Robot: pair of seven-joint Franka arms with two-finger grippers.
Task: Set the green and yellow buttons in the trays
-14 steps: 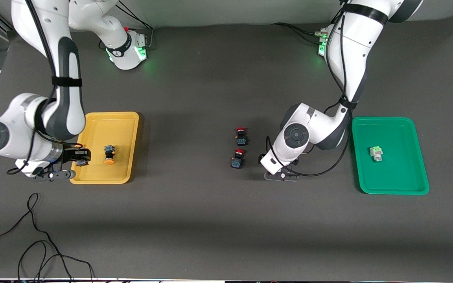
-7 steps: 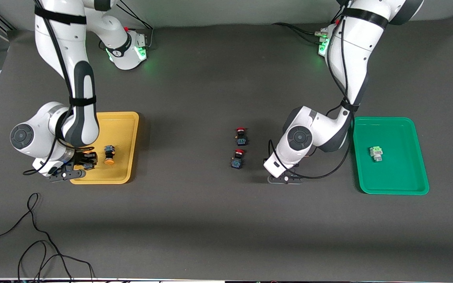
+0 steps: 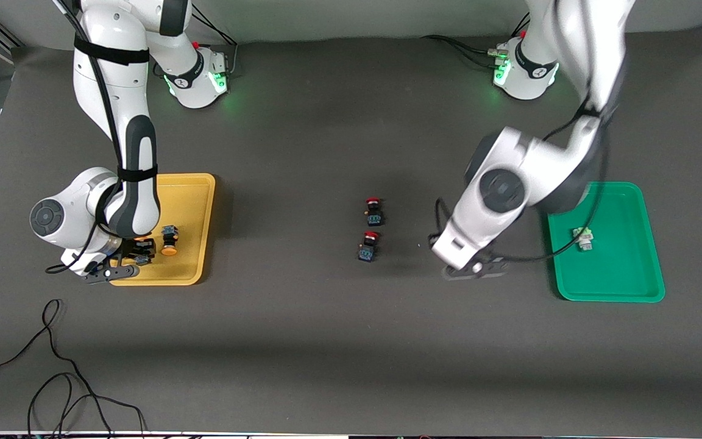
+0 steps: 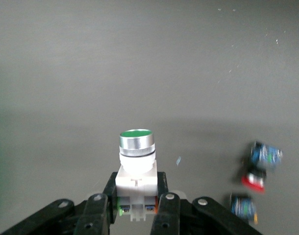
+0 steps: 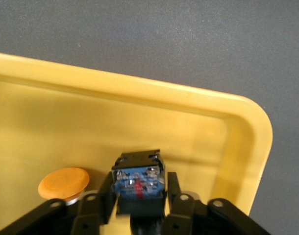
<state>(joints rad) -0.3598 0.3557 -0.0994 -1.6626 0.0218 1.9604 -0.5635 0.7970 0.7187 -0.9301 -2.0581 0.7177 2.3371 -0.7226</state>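
Left tool [image 4: 135,215] clamped on green button [image 4: 136,159]; right tool [image 5: 139,205] around yellow button [image 5: 138,183], grip unclear.

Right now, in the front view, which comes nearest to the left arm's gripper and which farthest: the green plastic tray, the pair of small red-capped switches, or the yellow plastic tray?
From the left gripper, shut on a green-capped button:
1. Green plastic tray, at the left arm's end.
2. Red-capped switches, mid-table; close to the tray's rank.
3. Yellow plastic tray, at the right arm's end, clearly farthest.

The counter [image 3: 326,341] looks matt dark grey. The yellow tray [image 5: 247,127] is smooth, glossy plastic. The green button [image 4: 136,156] has a shiny metal ring on white plastic.
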